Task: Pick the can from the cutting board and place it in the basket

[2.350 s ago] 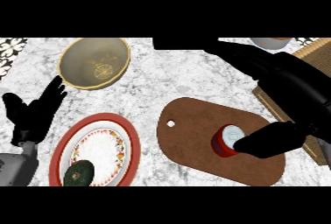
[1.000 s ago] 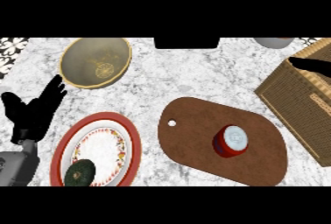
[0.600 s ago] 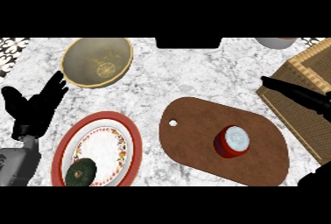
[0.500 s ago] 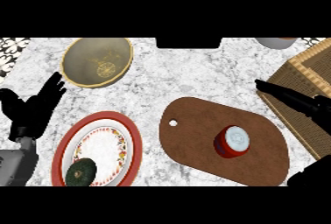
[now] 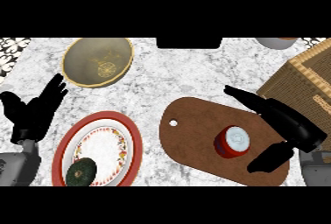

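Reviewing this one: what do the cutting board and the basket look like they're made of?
Cutting board: probably wood, smooth matte reddish-brown surface with faint grain and a hanging hole. Basket: looks like woven wicker or rattan, tan, with a fine ribbed weave and a lighter braided rim.

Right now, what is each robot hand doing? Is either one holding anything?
Left robot hand: open, resting at the left edge, holding nothing.
Right robot hand: open beside the can, not holding it.

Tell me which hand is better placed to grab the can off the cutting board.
The right hand: it is open beside the can on the cutting board, with the basket close by. The left hand rests open at the far left.
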`<action>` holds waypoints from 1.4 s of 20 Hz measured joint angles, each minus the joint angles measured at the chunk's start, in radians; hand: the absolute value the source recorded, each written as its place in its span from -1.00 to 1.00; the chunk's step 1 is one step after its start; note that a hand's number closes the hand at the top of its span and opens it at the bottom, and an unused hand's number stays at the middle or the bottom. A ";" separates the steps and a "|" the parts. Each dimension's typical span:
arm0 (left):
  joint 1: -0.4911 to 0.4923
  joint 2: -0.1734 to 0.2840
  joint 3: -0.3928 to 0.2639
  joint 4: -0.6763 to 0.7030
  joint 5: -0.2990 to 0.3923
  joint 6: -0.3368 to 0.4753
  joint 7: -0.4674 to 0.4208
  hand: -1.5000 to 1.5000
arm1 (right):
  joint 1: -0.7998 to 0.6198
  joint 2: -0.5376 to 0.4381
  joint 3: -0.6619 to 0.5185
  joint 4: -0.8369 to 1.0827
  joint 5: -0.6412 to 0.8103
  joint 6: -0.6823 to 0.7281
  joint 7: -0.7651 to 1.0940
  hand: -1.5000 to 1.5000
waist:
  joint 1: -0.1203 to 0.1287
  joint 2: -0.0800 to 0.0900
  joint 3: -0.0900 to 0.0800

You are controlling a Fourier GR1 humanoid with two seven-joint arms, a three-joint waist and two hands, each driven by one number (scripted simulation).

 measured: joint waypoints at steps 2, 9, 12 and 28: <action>0.007 0.000 0.013 -0.013 -0.001 -0.009 0.007 0.00 | 0.003 0.016 0.027 0.031 0.041 -0.006 -0.012 -1.00 | 0.000 0.000 0.000; -0.002 -0.033 0.038 0.011 -0.040 -0.030 0.002 0.00 | -0.008 0.029 0.040 0.102 0.138 0.007 -0.059 -1.00 | -0.003 0.000 0.000; -0.005 -0.039 0.054 -0.001 -0.046 -0.043 0.022 0.00 | -0.002 0.013 0.011 0.119 0.148 0.026 -0.112 -1.00 | -0.004 -0.001 0.000; -0.010 -0.084 0.106 -0.021 -0.104 -0.082 0.049 0.00 | 0.078 0.038 -0.021 0.115 0.218 0.059 -0.265 -1.00 | -0.005 -0.001 0.000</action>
